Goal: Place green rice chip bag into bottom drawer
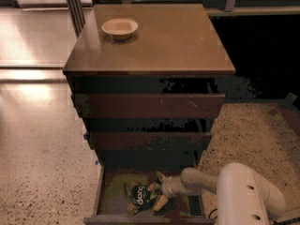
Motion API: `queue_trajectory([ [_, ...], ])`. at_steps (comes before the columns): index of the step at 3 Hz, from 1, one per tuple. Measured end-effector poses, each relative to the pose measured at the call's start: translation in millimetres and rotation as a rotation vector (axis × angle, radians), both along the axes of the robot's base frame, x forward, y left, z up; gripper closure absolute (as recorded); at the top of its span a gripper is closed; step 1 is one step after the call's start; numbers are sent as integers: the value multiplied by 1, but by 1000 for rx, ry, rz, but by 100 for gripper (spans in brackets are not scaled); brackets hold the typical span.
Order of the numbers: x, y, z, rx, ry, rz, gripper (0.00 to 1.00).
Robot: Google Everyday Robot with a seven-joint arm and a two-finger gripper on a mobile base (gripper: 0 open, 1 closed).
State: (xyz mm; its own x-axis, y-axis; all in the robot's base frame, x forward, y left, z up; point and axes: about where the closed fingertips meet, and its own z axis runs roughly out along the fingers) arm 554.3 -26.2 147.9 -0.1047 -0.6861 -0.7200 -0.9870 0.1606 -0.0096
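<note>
Inside the pulled-out bottom drawer [111, 201], I see the gripper [159, 190] reaching in from the right, its fingers spread apart and gripping nothing, with the bag [138, 197] lying on the drawer floor just beside the fingertips.

One cam, high up, in front of cabinet [178, 41], tilted down at its top & drawer fronts, mid-range. Arm [243, 191] enters btm right; gripper [160, 190] in bottom drawer [99, 191], frame's lower edge.

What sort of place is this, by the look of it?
Probably an office or lab building: speckled polished floor, a wooden drawer cabinet with a bowl, the gripper in its bottom drawer.
</note>
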Motion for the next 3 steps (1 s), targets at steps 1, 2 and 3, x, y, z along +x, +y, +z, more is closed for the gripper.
queue_trajectory([
  [1, 0, 0, 0, 0, 0, 0, 0],
  [2, 3, -10, 13, 8, -26, -16, 0],
  [3, 11, -38, 46, -5, -108, -84, 0],
])
